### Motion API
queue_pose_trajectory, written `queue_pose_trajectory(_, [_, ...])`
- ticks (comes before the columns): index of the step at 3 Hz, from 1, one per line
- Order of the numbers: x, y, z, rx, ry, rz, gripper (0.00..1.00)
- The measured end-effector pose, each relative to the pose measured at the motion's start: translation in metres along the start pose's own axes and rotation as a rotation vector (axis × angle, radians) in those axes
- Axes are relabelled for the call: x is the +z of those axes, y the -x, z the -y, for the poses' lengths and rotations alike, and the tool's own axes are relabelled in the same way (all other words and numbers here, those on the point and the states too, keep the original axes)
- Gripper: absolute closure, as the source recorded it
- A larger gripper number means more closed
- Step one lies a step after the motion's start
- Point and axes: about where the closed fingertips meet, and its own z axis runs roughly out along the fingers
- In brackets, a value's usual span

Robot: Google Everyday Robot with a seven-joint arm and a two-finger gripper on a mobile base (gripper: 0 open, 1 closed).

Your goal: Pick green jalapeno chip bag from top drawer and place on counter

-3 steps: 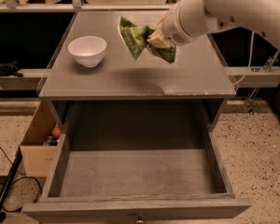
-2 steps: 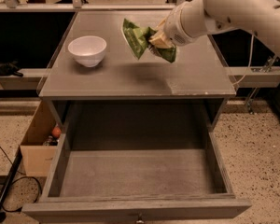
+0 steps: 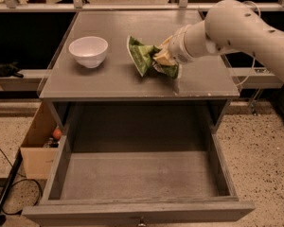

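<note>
Over the counter (image 3: 109,82), right of centre, the gripper (image 3: 162,58) pinches the bag (image 3: 141,56) by its middle, its fingers pressed onto the crumpled green foil. The bag hangs tilted, with its lower edge at or just above the surface; which of the two cannot be told. The arm (image 3: 236,27) reaches in from the right. A bowl (image 3: 88,51) stands to the bag's left, apart from it. Below, the drawer (image 3: 137,174) stands pulled out. A box (image 3: 35,150) sits on the floor left of the cabinet.
</note>
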Motion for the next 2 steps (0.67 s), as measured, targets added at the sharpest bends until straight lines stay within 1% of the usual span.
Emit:
queue_pose_trajectory(1, [0.0004, -0.0008, -0.0007, 0.001, 0.001, -0.001, 0.81])
queue_pose_trajectory(2, [0.0004, -0.0007, -0.0008, 0.000, 0.001, -0.001, 0.58])
